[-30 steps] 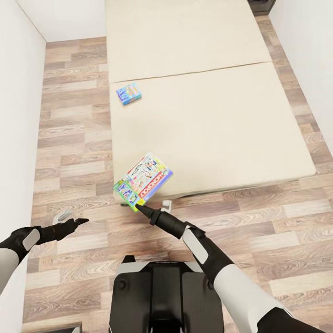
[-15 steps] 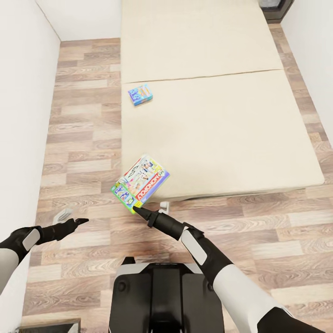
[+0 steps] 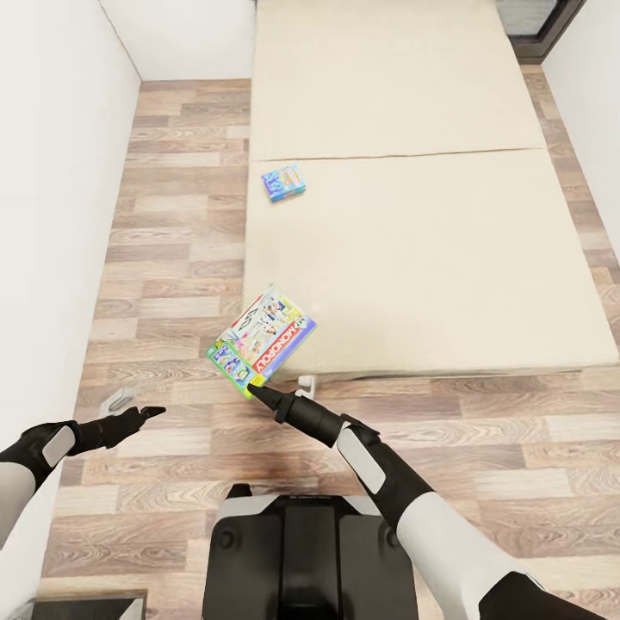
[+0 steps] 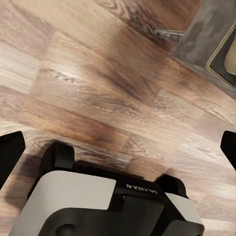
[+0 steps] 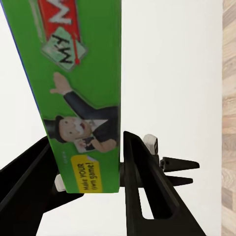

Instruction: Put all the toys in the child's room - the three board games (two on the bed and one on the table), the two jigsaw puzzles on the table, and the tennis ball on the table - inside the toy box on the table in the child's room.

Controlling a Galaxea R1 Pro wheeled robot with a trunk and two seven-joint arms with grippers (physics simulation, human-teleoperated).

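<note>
Head view: right pincer (image 3: 256,393) clamped on the near corner of a flat rectangular board game box (image 3: 263,339) printed in green, white and red with "MONOPOLY" lettering, held off the wide cream-beige bed (image 3: 430,241) and above the wood-plank floor (image 3: 164,258) just off the bed's near corner. Long axis of that box running up and away from the pincer tips, toward the mattress, tilted rather than level. Right wrist view: green edge of the box squeezed between the two black fingers (image 5: 140,177), cartoon man in a top hat just ahead of the pads, grip taken at one end so most of the box overhanging forward. Second board game, a small light blue box with cartoon art (image 3: 283,182), lying flat on the mattress near its left edge, well beyond the held box and farther along the same line from the right pincer. Left pincer (image 3: 146,413) empty, tips spread apart in the left wrist view with bare floor and the robot's own base (image 4: 113,206) between them; well apart from either box. Judged: the right arm committed to the carry, the left the free one for the blue box, though a reach past the bed edge needed. Toy box and bench not in sight from here.
</note>
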